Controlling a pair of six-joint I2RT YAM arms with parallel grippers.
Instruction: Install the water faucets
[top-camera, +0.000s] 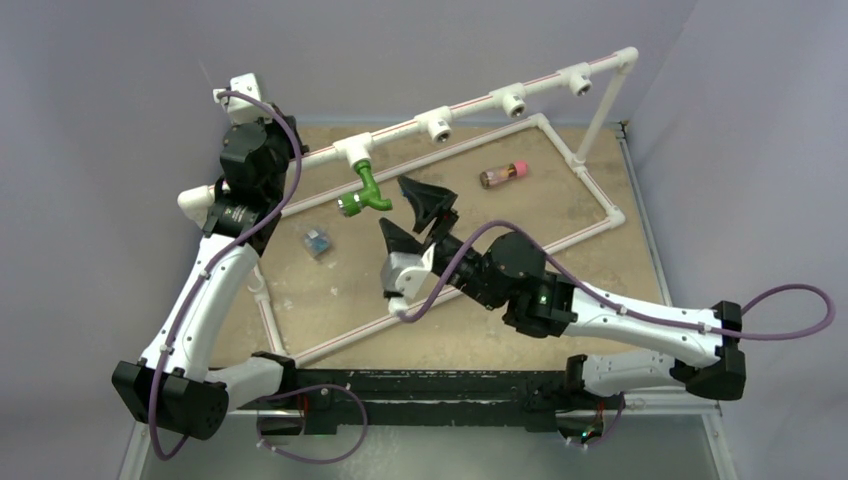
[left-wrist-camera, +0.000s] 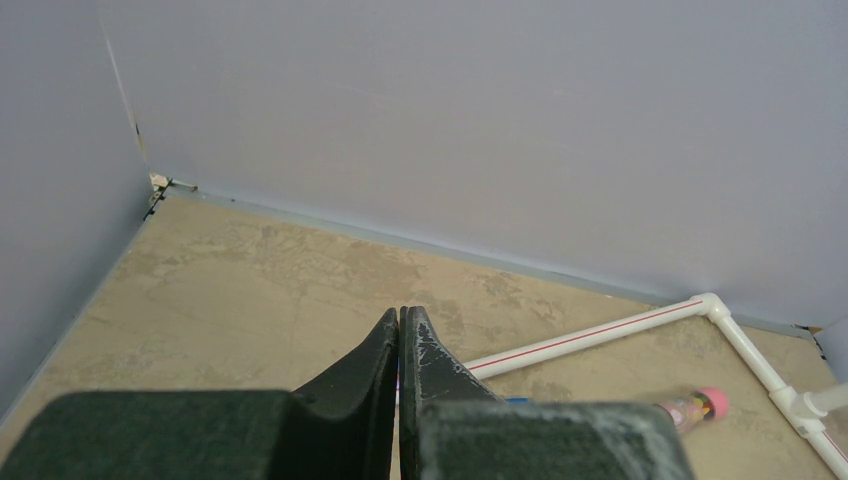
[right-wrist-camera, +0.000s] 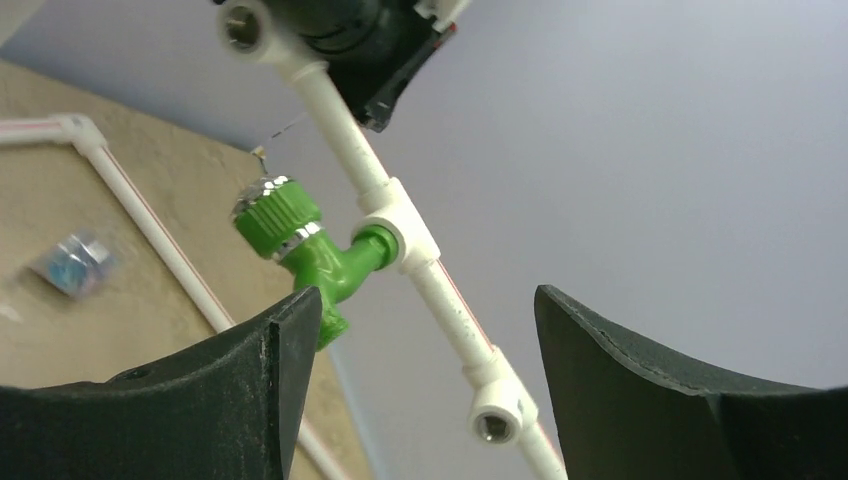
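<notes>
Grey-walled board (top-camera: 330, 290): green faucet (top-camera: 366, 186) sits beyond gaping empty right jaws; left jaws closed.

1 overhead view, 2 wrist close-ups

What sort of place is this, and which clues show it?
Probably a lab test bench, not real plumbing: a white pipe rail with open sockets stands on a plain board inside blank walls, with one green faucet fitted.
</notes>
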